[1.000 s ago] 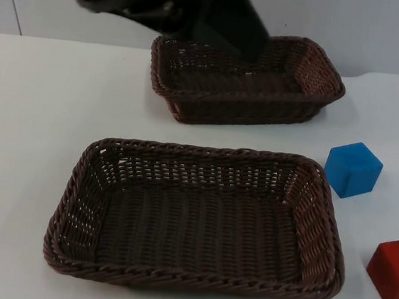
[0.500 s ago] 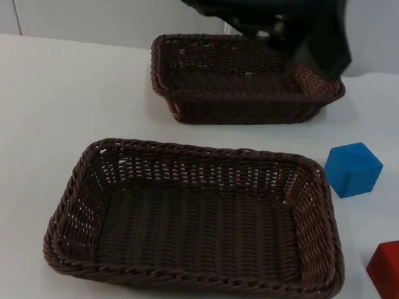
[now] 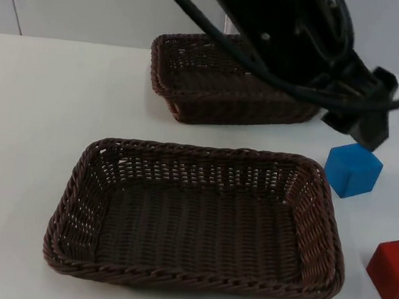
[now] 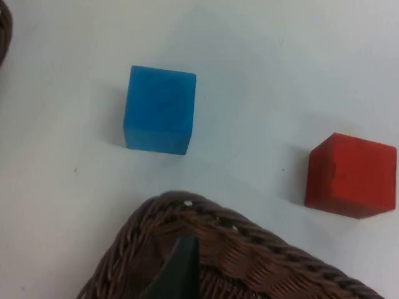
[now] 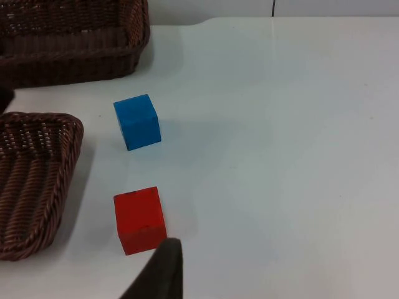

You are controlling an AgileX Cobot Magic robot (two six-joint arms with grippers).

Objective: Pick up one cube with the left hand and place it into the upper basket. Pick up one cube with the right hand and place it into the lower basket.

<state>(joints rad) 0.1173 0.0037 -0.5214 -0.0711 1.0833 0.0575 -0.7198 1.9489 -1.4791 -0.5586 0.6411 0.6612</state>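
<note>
Left gripper (image 3: 362, 127) hovered above blue cube (image 3: 353, 169), finger state indeterminable; both wicker baskets empty, both placements outstanding.

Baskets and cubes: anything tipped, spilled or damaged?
Nothing stands out. Upper basket and lower basket sit flat, weave intact; blue cube and red cube rest on the table. Left gripper hangs above the blue cube.

- A white surface (image 3: 40, 104) ends at a grey partition wall.
- Upper basket (image 3: 192, 84) sits near the wall.
- Lower basket (image 3: 199, 217) lies nearer the camera.
- Blue cube (image 3: 353, 170) and red cube (image 3: 394, 271) rest beside the lower basket, apart.
</note>
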